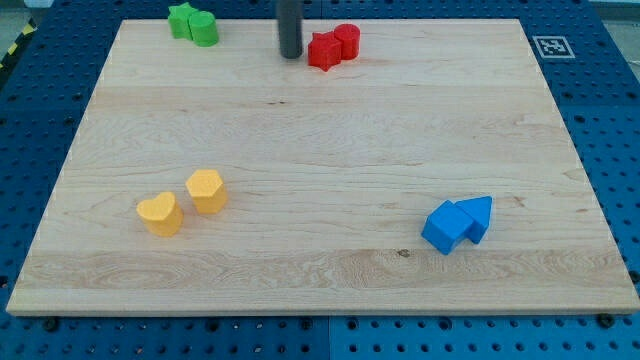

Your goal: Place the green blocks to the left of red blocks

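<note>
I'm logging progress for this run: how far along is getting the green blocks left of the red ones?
Looks essentially done: the green star and green cylinder sit together at the view's top left, well left of the red star and red cylinder. In hand: my tip stands just left of the red star, between the two pairs. Left: apparently nothing but backing away.

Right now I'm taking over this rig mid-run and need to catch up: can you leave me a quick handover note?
My tip is down on the board near the view's top, just left of the red star, close or touching. The red cylinder sits against that star's right. The green star and green cylinder sit together at the top left corner, already left of both reds. The goal looks met; nothing obvious left.
</note>
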